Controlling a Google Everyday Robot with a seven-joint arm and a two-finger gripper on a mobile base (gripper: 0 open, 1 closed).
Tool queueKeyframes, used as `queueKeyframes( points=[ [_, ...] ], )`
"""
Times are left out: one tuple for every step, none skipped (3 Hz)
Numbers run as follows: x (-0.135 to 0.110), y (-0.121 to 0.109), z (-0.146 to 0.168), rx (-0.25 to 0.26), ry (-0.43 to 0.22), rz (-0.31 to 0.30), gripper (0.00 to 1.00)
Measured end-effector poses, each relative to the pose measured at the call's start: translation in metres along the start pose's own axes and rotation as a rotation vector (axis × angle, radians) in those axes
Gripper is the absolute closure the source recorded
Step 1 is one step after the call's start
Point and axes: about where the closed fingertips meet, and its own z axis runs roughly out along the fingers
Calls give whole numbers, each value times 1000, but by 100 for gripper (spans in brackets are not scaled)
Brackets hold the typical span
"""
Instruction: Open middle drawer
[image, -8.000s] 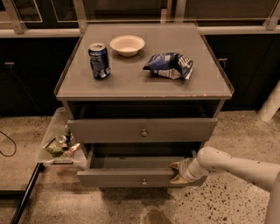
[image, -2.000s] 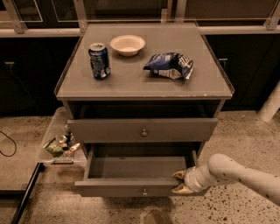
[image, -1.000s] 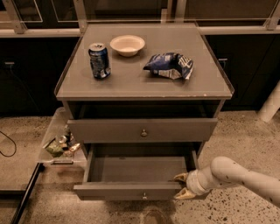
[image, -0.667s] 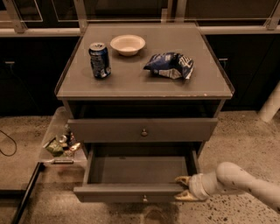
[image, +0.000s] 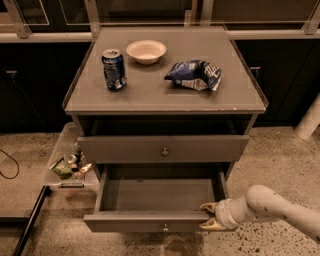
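Since the 8 s-old frame, middle drawer (image: 150, 196) came out much further; interior lay exposed below the upper drawer (image: 125, 149), so opening looked essentially done. Gripper (image: 211, 216) sat at its right front corner, fingers (image: 207, 206) spread astride the front panel. Only withdrawal remained; bare floor (image: 280, 155) rightward gave room.

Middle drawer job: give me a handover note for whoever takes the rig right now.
Gripper: low down, at the right front corner of the middle drawer.
Middle drawer: pulled well out of the cabinet; its inside looks bare.
Drawer above: pushed in.
On the cabinet top: can, bowl, chip bag.
Done: the opening looks complete.
Left: probably just backing the arm away from the corner without nudging the drawer in.
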Motion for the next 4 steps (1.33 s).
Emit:
queueKeyframes(
  points=[
    [2,8,-1,3,-6,7,100],
    [0,8,-1,3,-6,7,81],
    [0,8,-1,3,-6,7,57],
    [-1,1,0,-5,-12,22,34]
  ],
)
